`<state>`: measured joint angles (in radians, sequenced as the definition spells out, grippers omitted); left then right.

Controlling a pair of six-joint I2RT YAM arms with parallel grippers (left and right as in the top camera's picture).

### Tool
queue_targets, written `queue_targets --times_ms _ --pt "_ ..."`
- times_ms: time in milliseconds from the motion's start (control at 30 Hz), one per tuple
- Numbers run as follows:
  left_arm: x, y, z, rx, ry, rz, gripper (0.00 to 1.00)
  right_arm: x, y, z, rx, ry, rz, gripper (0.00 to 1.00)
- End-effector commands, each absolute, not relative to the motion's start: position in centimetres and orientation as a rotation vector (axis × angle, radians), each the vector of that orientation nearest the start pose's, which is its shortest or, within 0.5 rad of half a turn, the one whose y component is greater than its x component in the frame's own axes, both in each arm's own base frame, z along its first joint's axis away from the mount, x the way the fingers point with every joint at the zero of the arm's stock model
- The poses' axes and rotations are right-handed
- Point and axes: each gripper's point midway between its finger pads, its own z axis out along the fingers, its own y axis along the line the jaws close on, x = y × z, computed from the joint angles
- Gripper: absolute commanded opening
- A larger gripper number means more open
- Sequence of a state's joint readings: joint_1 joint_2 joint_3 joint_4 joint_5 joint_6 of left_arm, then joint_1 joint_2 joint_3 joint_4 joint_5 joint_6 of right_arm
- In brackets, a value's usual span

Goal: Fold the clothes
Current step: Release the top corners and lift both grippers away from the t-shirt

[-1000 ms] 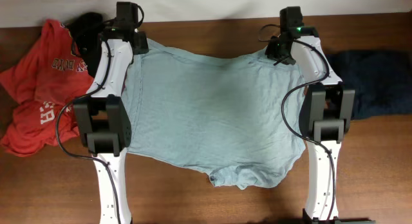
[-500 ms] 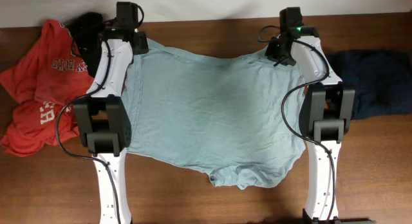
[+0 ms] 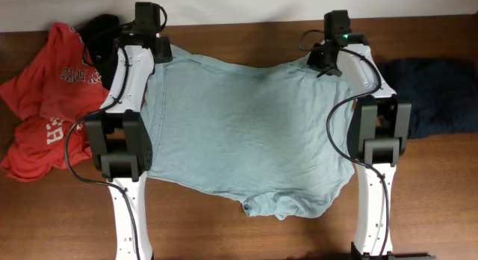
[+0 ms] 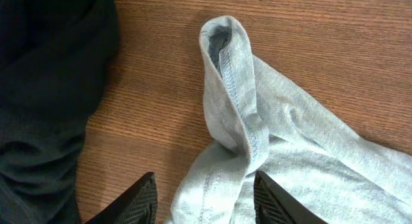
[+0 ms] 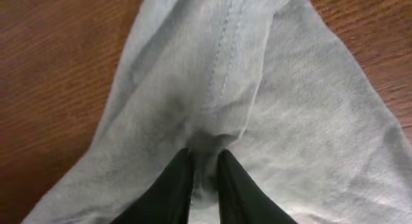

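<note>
The left arm [image 3: 128, 69] and right arm [image 3: 362, 69] are white tubes with boxy black joints [image 3: 119, 144], looping black cables [image 3: 67, 148] and tapered black fingers [image 5: 170, 190]; a green light [image 3: 346, 34] glows at the right arm's twelve o'clock end.

The wooden table [image 3: 433, 185] bears a spread pale blue T-shirt [image 3: 246, 133], red tees [image 3: 45, 110], a black garment [image 3: 101, 36] and a navy garment [image 3: 429, 96]

A pale grey-blue T-shirt [image 3: 246, 133] is spread open across the middle of the table [image 3: 224, 237]. Red tees [image 3: 45, 103] are heaped at the left edge, a black garment [image 3: 101, 32] is crumpled behind them, and a navy garment [image 3: 426, 96] lies folded at the right edge.
</note>
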<state>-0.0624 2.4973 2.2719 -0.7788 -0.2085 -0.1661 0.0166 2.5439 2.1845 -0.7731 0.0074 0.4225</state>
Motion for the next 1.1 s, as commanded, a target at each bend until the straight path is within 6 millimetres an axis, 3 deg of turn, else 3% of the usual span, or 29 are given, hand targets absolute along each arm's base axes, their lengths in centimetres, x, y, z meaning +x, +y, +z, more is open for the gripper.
queue_targets --times_ms 0,100,333,500,600,633,667,700,733,867,1000,1067 --pt "61.4 -0.4 6.6 -0.213 2.553 0.174 0.48 61.0 1.5 4.3 0.526 2.575 0.154 0.12" --pt "61.4 -0.4 6.6 -0.214 2.553 0.174 0.48 62.0 2.2 6.0 0.505 2.538 0.205 0.04" --pt "61.4 -0.4 6.6 -0.213 2.55 0.173 0.48 64.5 4.7 9.7 0.418 2.42 0.373 0.04" --pt "61.6 -0.4 6.7 -0.214 2.545 0.17 0.49 68.4 7.9 14.1 0.33 2.184 0.418 0.04" --pt "61.8 -0.4 6.8 -0.214 2.536 0.168 0.48 69.8 8.7 16.3 0.371 2.063 0.388 0.04" --pt "61.8 -0.5 6.8 -0.213 2.533 0.167 0.48 70.2 8.9 17.0 0.378 2.024 0.366 0.12" --pt "61.9 -0.5 6.9 -0.214 2.531 0.167 0.49 70.3 9.1 17.5 0.381 2.0 0.349 0.44" --pt "61.9 -0.5 6.9 -0.213 2.527 0.167 0.49 70.4 9.4 17.7 0.386 1.984 0.331 0.87" --pt "61.9 -0.5 6.9 -0.214 2.527 0.167 0.54 70.4 9.6 17.8 0.38 1.982 0.318 0.99" --pt "61.9 -0.1 7.5 -0.22 2.523 0.177 0.74 69.6 9.2 17.6 0.371 2.031 0.289 0.98" --pt "61.8 0.6 9.6 -0.236 2.51 0.179 0.81 67.8 6.4 18.3 0.418 2.107 0.248 0.98" --pt "61.7 1.2 12.1 -0.248 2.487 0.178 0.83 66.2 4.5 19.9 0.45 2.143 0.225 0.98"
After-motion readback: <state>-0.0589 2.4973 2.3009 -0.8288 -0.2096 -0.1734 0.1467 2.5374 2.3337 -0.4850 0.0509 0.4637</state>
